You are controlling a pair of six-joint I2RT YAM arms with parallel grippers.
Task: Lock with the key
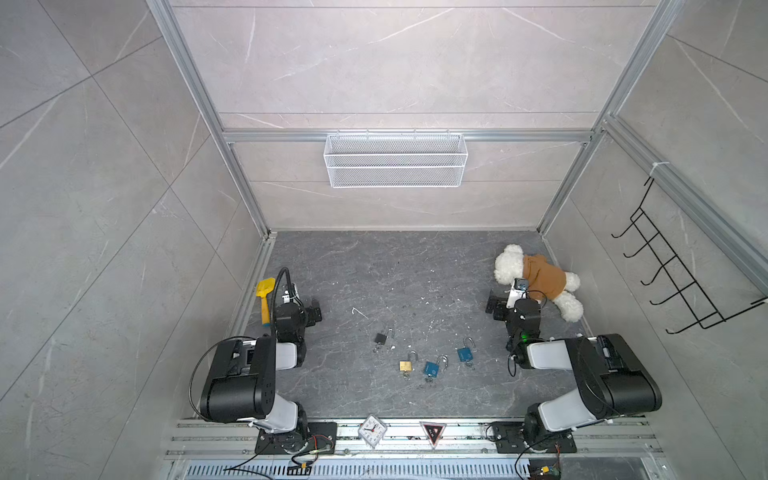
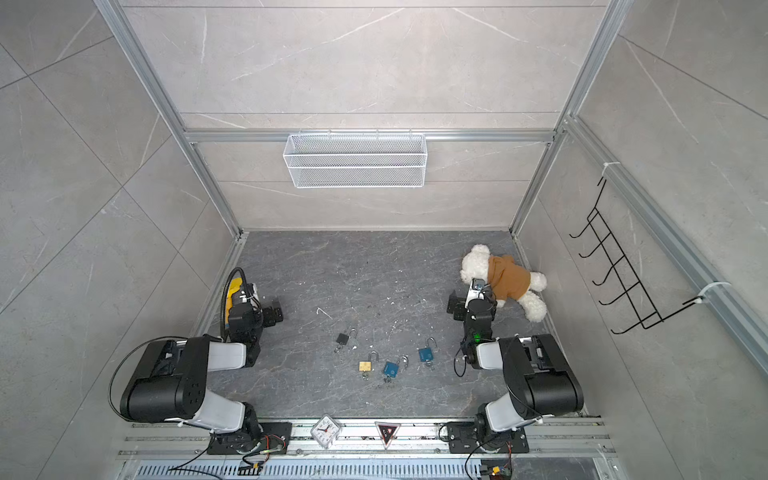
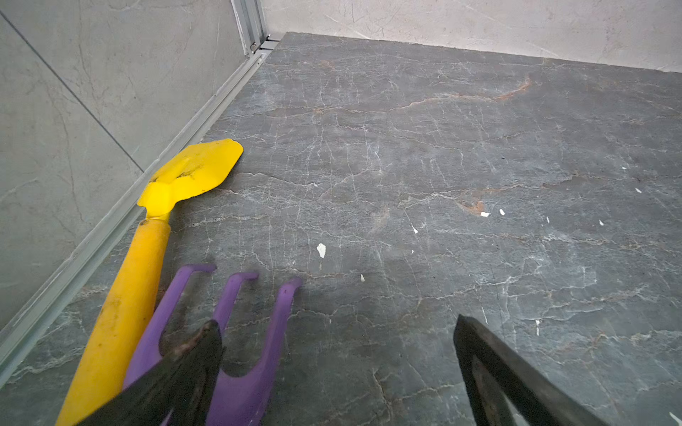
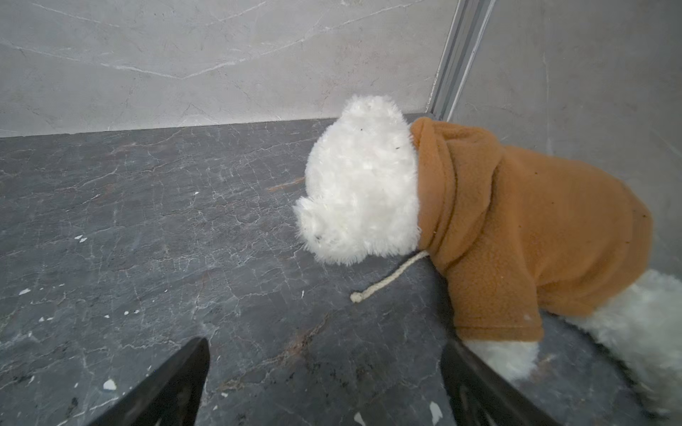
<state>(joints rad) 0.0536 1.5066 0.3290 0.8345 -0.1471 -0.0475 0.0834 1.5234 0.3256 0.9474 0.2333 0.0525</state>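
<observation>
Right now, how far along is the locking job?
Done: nothing apparent. In hand: nothing; left gripper and right gripper stand open, empty, apart from the locks. Left: the black padlock, brass padlock, nearer blue padlock and farther blue padlock all lie ungripped.

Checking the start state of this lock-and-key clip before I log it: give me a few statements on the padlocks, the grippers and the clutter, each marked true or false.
1. A black padlock, a brass padlock and two blue padlocks lie on the floor. True.
2. The right gripper is shut on a padlock. False: it is open and empty, near the teddy bear.
3. The teddy bear wears a brown hoodie. True.
4. The yellow shovel lies beside the right gripper. False: it lies on the left side, next to the purple rake, near the left gripper.
5. The left gripper is open and holds nothing. True.
</observation>
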